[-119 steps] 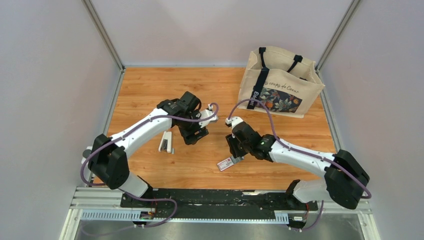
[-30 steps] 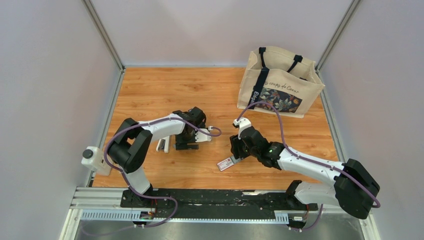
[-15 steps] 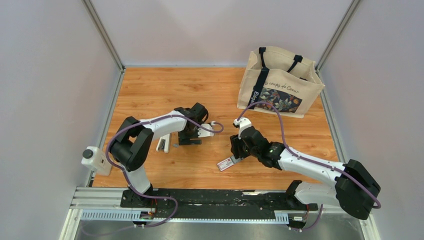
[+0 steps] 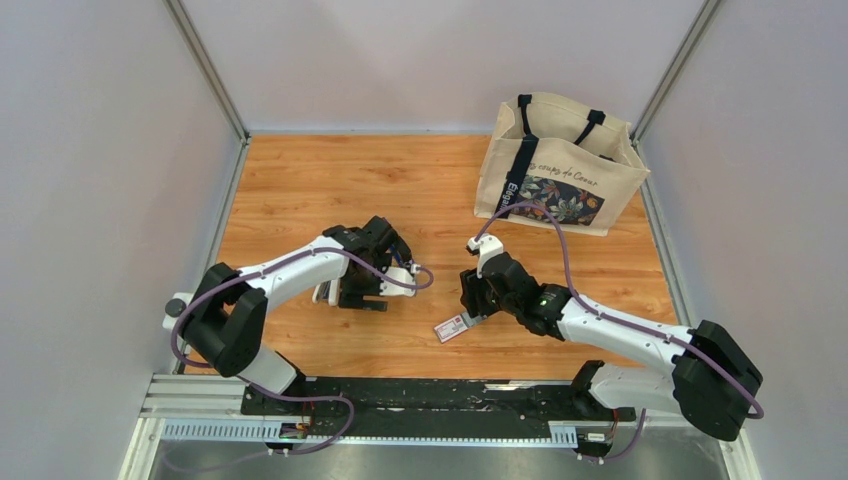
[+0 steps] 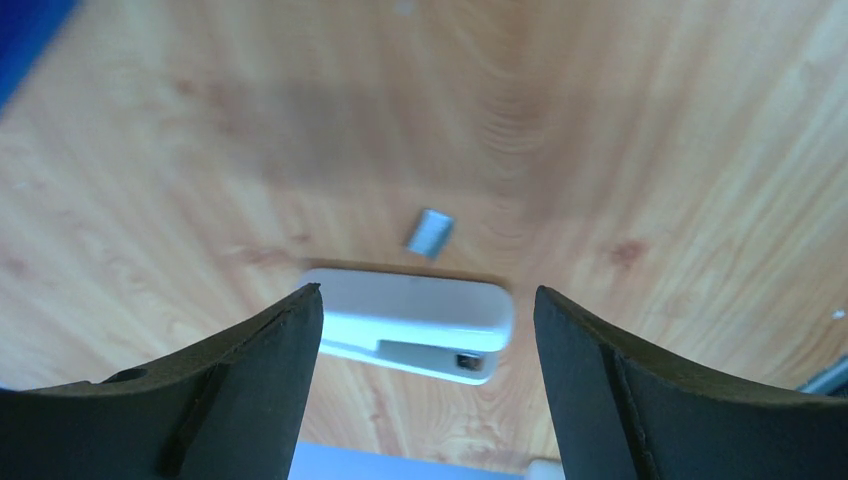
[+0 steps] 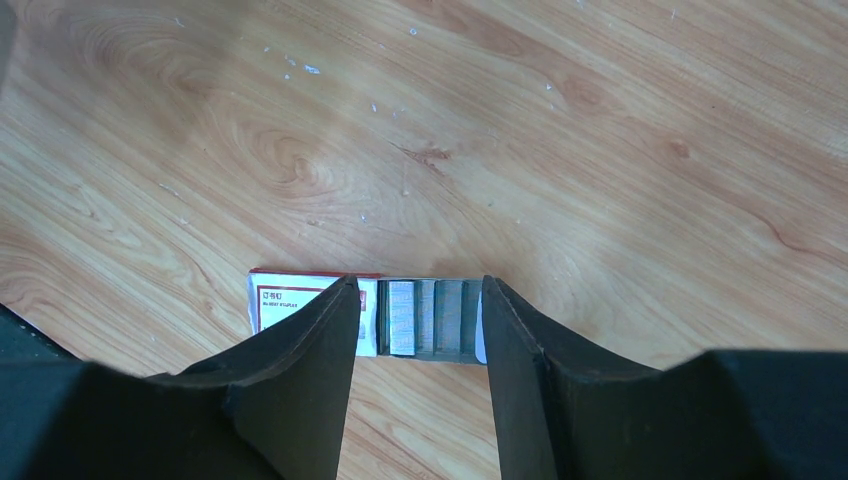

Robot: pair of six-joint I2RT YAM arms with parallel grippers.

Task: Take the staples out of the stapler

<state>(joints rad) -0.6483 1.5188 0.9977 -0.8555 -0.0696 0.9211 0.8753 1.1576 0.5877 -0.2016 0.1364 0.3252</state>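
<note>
Farthest back on the wooden tabletop point(image 4: 300, 180) stands a printed tote bag point(image 4: 560, 165). Nearer, the jaws of the left arm point(image 4: 290, 262) hang spread wide over a white stapler point(image 5: 410, 320), with a short staple strip point(image 5: 430, 232) lying just beyond it. The jaws of the right arm point(image 4: 610, 325), likewise parted, straddle an open staple box point(image 6: 300, 310). The stapler shows plainly between the jaws in the left wrist view. Its long axis runs from side to side across that view.
</note>
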